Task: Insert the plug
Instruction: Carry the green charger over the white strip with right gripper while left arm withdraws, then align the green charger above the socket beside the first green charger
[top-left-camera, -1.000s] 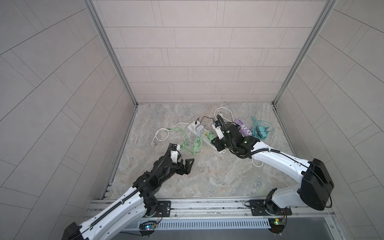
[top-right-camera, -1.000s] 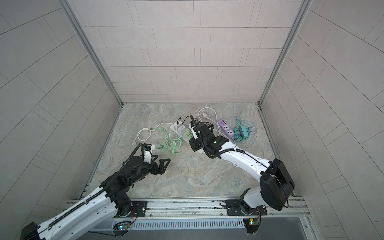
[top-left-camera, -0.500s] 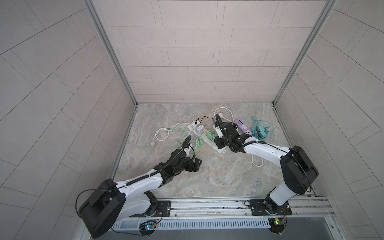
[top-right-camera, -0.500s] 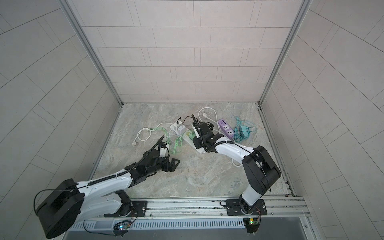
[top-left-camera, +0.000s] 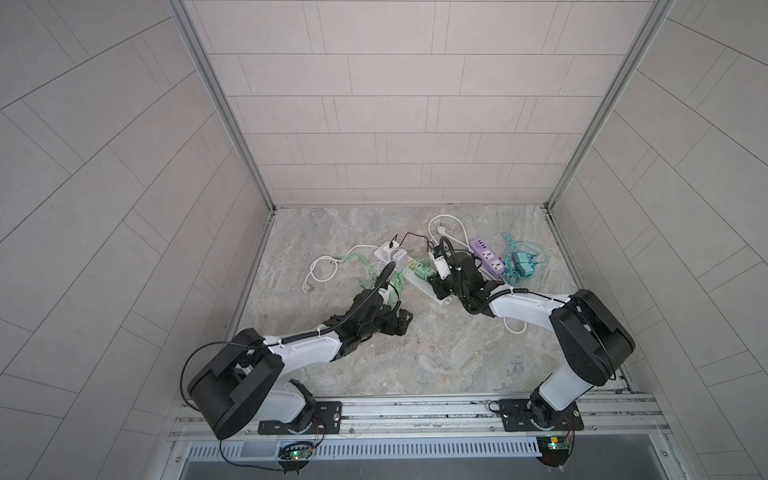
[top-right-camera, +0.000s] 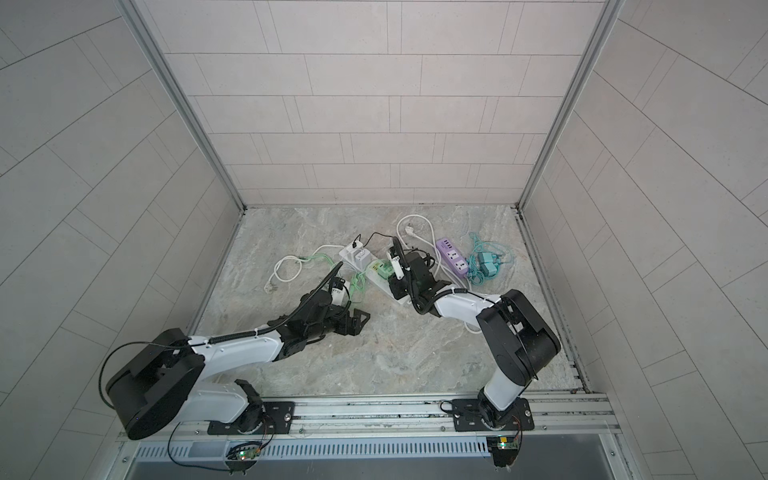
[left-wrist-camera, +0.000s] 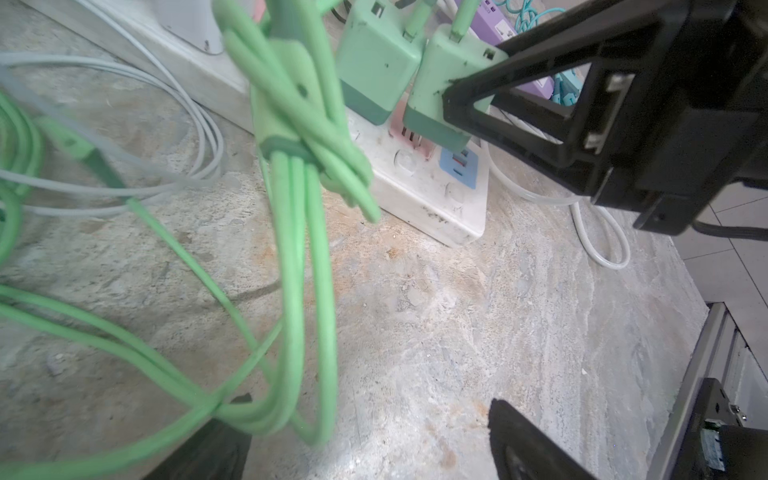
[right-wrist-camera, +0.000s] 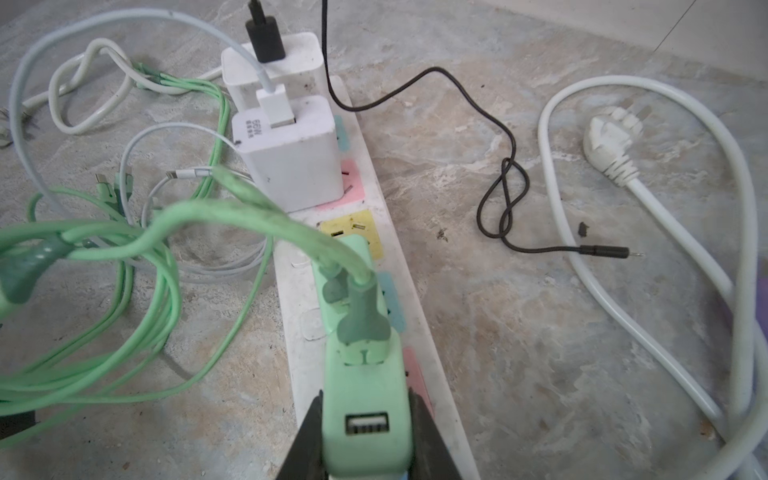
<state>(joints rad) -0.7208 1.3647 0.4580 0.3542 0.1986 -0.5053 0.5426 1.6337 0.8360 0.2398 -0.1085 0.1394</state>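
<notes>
A white power strip (right-wrist-camera: 299, 374) with coloured sockets lies on the stone floor, in both top views (top-left-camera: 415, 283). My right gripper (right-wrist-camera: 365, 419) is shut on a green plug (right-wrist-camera: 365, 395), a charger block with a USB port, which stands on the strip at a pink socket. In the left wrist view its base (left-wrist-camera: 432, 133) meets the strip; how deep it sits I cannot tell. Beside it on the strip stands another green plug (left-wrist-camera: 374, 70). My left gripper (left-wrist-camera: 365, 415) is open over bare floor, with green cables (left-wrist-camera: 299, 208) hanging by one finger.
Two white chargers (right-wrist-camera: 286, 153) fill the strip's far sockets. A black cable (right-wrist-camera: 507, 187) and a white cord with its plug (right-wrist-camera: 611, 141) lie beside the strip. In a top view a purple strip (top-left-camera: 486, 257) and teal chargers (top-left-camera: 521, 264) lie to the right.
My left arm has lowered and its open gripper has shifted a little right toward the strip. The right gripper stays shut on the green plug at the strip.
</notes>
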